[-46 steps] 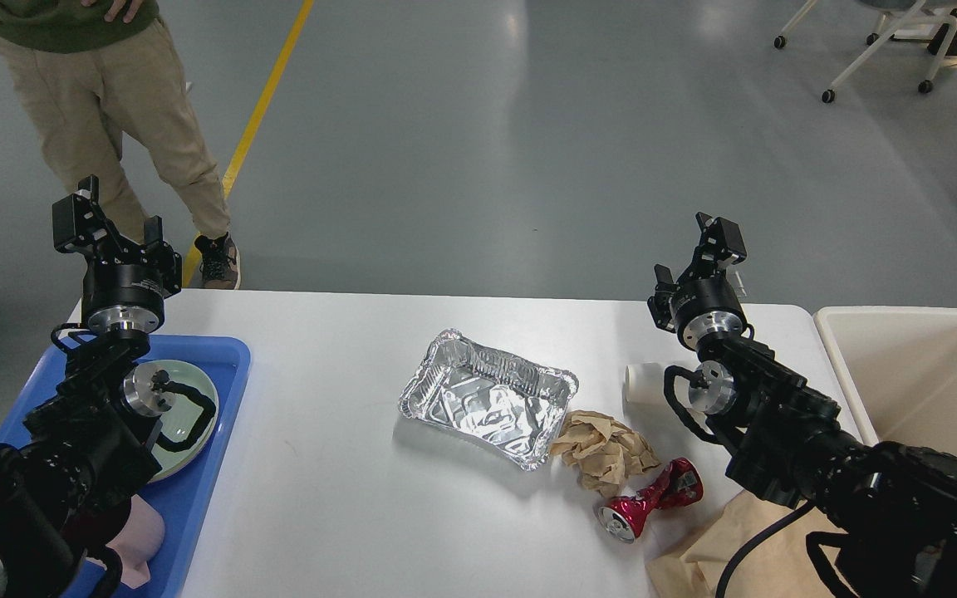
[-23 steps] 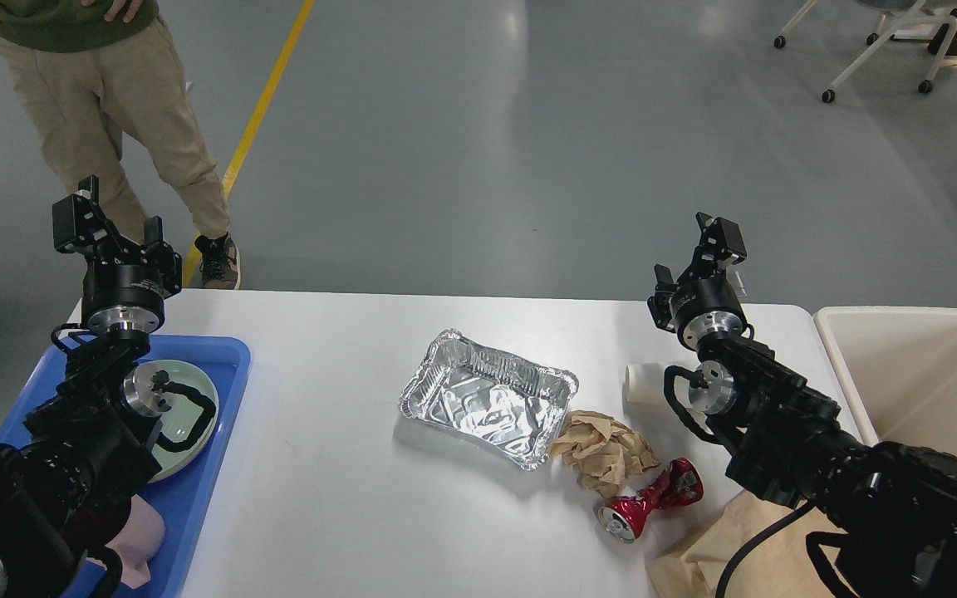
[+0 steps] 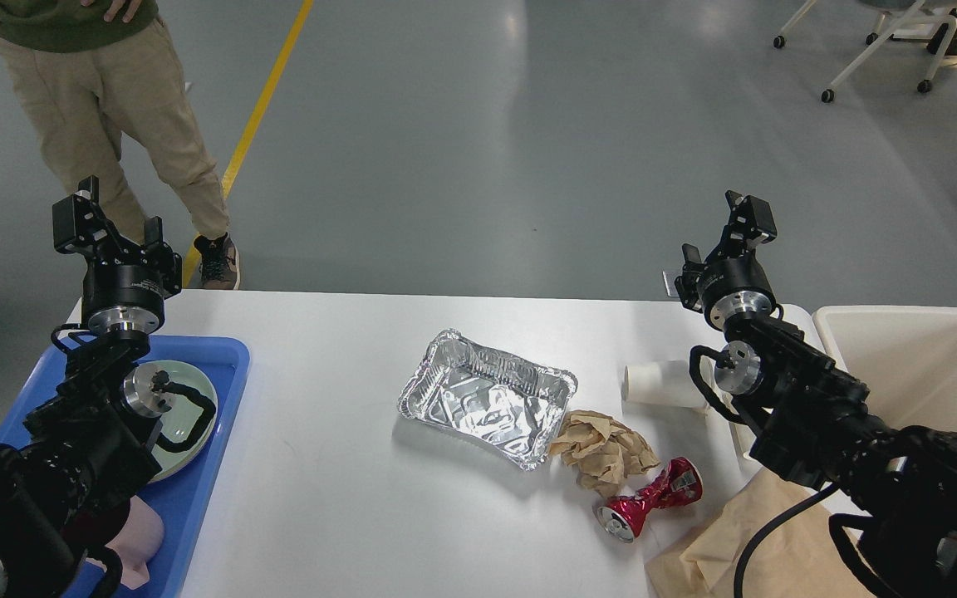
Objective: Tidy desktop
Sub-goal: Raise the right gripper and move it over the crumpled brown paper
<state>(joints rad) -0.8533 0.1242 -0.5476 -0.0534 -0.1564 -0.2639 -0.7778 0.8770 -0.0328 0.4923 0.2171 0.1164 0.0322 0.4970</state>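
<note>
White surface: the desktop [image 3: 337, 498] fills the lower middle of the head view, a broad tabletop with rounded far corners.
Foil: a crinkled aluminium tray [image 3: 487, 397] lies near the centre of the desktop, empty side up.
Brown paper: a crumpled wad [image 3: 603, 451] touches the foil tray's near right corner.
Red can: a crushed can [image 3: 649, 501] lies on its side just in front of the wad.
White cup: a paper cup [image 3: 660, 384] lies tipped over to the right of the foil tray, partly behind the right arm.
Tan bag: a flat paper bag [image 3: 744, 552] lies at the near right corner under the right arm.
Blue tray: a plastic tray [image 3: 196, 482] sits at the left edge, holding a pale green plate [image 3: 196, 407] and something pink [image 3: 139, 540].
Cream bin: a rectangular bin [image 3: 927, 365] stands just beside the desktop's right end.
Left gripper [image 3: 109, 212]: raised above the far left corner, jaws spread wide, holding nothing.
Right gripper [image 3: 728, 237]: raised above the far right edge, fingers apart, empty.
Background: a person in khaki trousers [image 3: 113, 108] stands on the grey floor beyond the left corner.
</note>
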